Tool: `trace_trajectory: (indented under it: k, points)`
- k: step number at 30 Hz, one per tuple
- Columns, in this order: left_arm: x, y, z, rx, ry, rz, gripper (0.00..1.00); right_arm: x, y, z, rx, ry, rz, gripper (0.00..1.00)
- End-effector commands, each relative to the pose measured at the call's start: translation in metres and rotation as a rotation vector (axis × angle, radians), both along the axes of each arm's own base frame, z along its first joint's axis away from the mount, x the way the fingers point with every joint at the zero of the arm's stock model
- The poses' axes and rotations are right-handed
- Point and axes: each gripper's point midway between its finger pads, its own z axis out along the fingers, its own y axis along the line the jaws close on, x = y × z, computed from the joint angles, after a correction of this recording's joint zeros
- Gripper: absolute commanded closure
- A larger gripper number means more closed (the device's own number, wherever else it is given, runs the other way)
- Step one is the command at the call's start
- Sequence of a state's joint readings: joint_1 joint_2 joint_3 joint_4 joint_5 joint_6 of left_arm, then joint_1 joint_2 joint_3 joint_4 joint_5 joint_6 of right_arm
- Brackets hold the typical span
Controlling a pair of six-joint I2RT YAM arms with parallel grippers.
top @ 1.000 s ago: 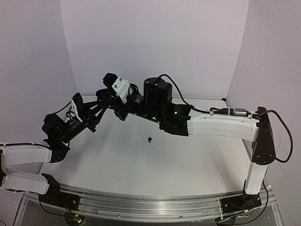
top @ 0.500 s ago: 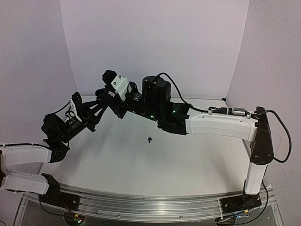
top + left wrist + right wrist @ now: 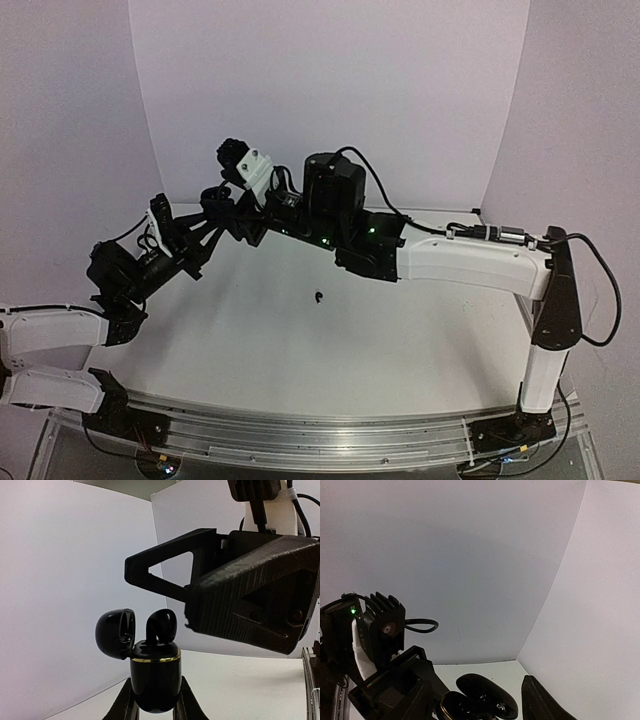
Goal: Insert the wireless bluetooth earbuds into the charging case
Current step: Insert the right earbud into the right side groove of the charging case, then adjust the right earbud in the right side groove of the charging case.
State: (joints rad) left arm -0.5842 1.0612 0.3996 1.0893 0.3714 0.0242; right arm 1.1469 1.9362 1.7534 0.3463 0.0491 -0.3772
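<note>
Between the fingers (image 3: 126, 704) of the left end effector (image 3: 156, 692), which are closed on its lower half from both sides, sits the black charging case (image 3: 156, 675), held upright. Its lid (image 3: 115, 632) is hinged open to the left in the left wrist view, and a thin gold band (image 3: 156, 659) rings the rim of the base. One black earbud (image 3: 161, 625) stands in the case, its stem down in a socket and its curved head rising above the rim beside the lid; whether it is fully seated cannot be told.

Just above and to the right in the same view hangs the right end effector (image 3: 165, 577), with a triangular black finger pointing left over the case, apart from the earbud. It grips nothing. In the right wrist view one finger (image 3: 542, 705) stands well off to the right of the open case (image 3: 482, 702), so the jaws read as parted; the opposite finger cannot be made out.

Seen from the top external view, the two end effectors meet in the air over the far left part of the desk (image 3: 420, 340), the right arm reaching across from its base at the right. A second black earbud (image 3: 319, 297) lies alone on the desk near its middle, well apart from both arms.
</note>
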Motion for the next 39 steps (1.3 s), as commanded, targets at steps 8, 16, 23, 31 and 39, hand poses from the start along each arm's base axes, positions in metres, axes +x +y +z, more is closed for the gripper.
trace_trajectory:
  k: [8,16,23,31,39]
  points:
    - [-0.007,0.003,0.026,-0.047,-0.050,-0.012,1.00,-0.010,-0.045,0.079,0.203,0.083,0.002,0.52]
    - [-0.007,0.002,0.025,-0.044,-0.046,-0.015,1.00,-0.005,-0.047,0.052,0.179,0.209,-0.001,0.95]
    - [-0.008,0.002,0.026,-0.043,-0.049,-0.018,1.00,0.006,-0.034,0.011,0.066,0.274,-0.040,1.00]
    - [-0.007,0.001,0.026,-0.041,-0.049,-0.016,1.00,0.002,-0.021,-0.010,0.018,0.304,0.006,1.00]
    - [-0.007,0.000,0.026,-0.036,-0.050,-0.021,1.00,0.003,-0.016,-0.011,0.011,0.298,0.018,1.00]
